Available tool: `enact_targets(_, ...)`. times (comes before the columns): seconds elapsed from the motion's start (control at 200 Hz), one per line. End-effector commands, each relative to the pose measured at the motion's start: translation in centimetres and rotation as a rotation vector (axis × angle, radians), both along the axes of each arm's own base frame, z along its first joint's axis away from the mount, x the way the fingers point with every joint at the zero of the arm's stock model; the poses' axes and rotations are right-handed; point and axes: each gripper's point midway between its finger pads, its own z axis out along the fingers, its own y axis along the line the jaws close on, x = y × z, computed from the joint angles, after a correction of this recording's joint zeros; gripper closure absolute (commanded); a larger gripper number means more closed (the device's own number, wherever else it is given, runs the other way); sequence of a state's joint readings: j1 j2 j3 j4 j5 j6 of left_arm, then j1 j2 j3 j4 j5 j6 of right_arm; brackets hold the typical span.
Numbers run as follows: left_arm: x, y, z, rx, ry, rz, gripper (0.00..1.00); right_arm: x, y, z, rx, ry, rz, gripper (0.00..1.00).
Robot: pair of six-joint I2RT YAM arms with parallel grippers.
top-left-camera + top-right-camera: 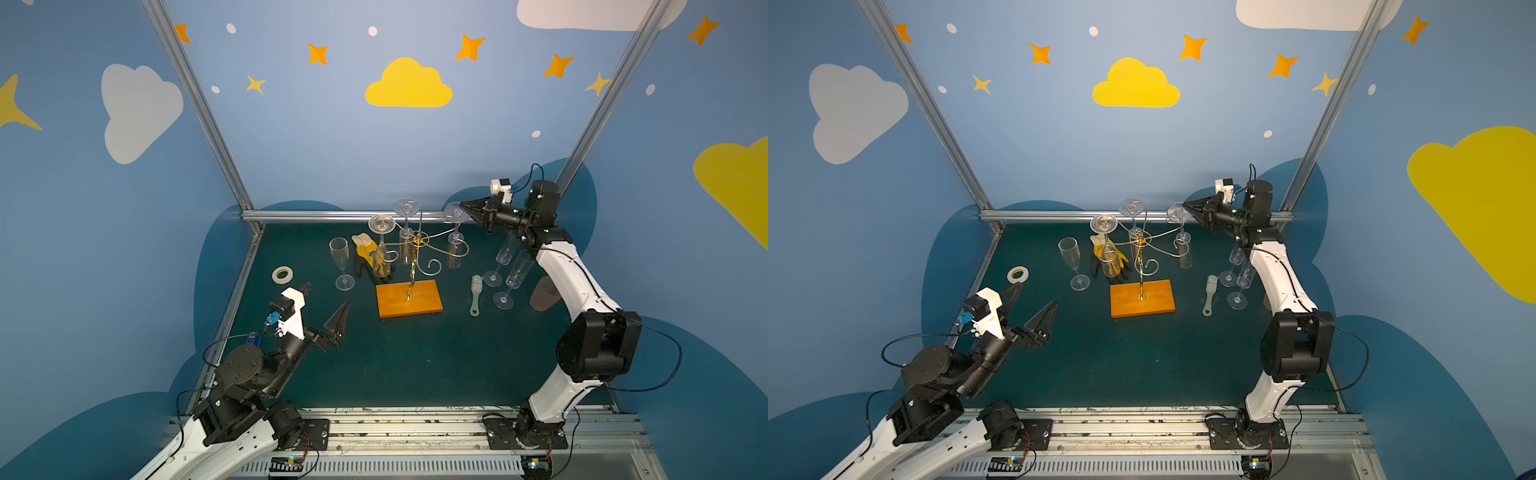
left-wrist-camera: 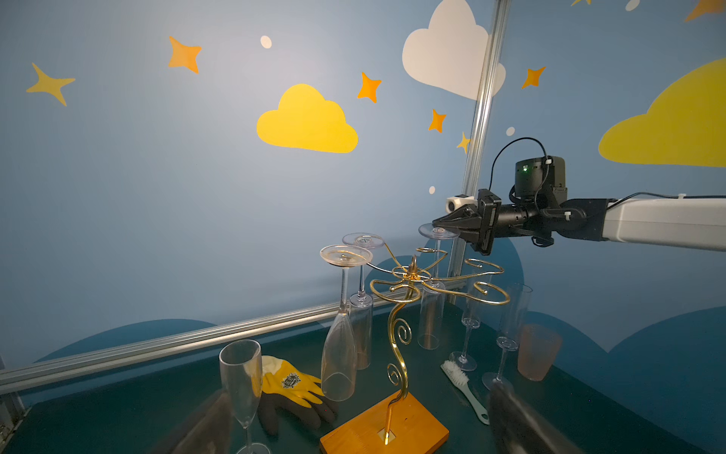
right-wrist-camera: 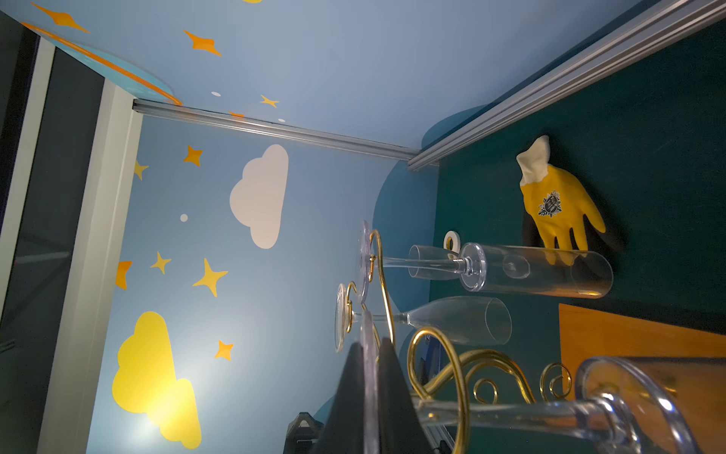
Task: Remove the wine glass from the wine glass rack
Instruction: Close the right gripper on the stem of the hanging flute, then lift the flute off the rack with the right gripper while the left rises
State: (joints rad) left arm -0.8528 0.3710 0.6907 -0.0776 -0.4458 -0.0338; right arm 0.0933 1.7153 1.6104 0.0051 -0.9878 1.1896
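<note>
Right gripper (image 1: pixel 462 206) has the job. It comes in level from the right at the height of the rack's top, and its fingers are clamped on the rim of the wine glass (image 2: pixel 430 310) foot. In the right wrist view the thin clear disc sits edge-on between the two dark fingertips, one on each face. The glass hangs upside down on the far right side of the wine glass rack (image 1: pixel 409 305): foot up, mouth down, long axis vertical, bowl clear of the table. The key relation is that the stem runs straight down from the pinched foot and passes through a gold wire loop (image 3: pixel 460 373), so the glass is probably captive until the stem slides out of the loop's open end. A straight lift looks blocked by the wider bowl below the wire. The likely move is a small raise, then a draw outward away from the centre post, keeping the axis plumb. The grip is only on the disc edge, so the bowl may swing. A neighbouring hung glass (image 1: pixel 405 206) is near on the left, so there is little room that way. Left gripper (image 1: pixel 327 295) is low at front left, fingers spread wide, holding nothing, well apart from the rack, so the right arm is far nearer. The glass is fully transparent, with a straight tube-like bowl, thin stem and flat round foot.
</note>
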Motion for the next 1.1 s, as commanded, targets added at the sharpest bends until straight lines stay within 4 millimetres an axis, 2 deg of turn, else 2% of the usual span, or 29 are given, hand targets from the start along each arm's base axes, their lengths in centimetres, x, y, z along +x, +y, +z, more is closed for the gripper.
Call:
enact_targets(0.0,-0.1,0.4,0.0,-0.011,-0.001,0.010,0.01,-1.1,-0.2,2.1,0.013,-0.060,-0.005,1.00)
enact_targets(0.225,-0.2,0.7,-0.1,-0.014,-0.004,0.016,0.01,-2.9,1.7,2.6,0.007,-0.071,0.031,1.00)
enact_targets(0.531,-0.6,1.2,-0.1,-0.024,-0.005,0.017,0.01,-3.5,4.7,3.1,0.017,-0.076,0.076,1.00)
enact_targets(0.781,-0.8,1.5,0.1,-0.033,-0.001,0.021,0.01,-2.1,6.1,4.7,0.002,-0.148,0.076,1.00)
enact_targets(1.091,-0.8,1.3,0.9,-0.105,0.045,0.001,0.01,0.8,5.7,7.4,-0.024,-0.282,0.056,1.00)
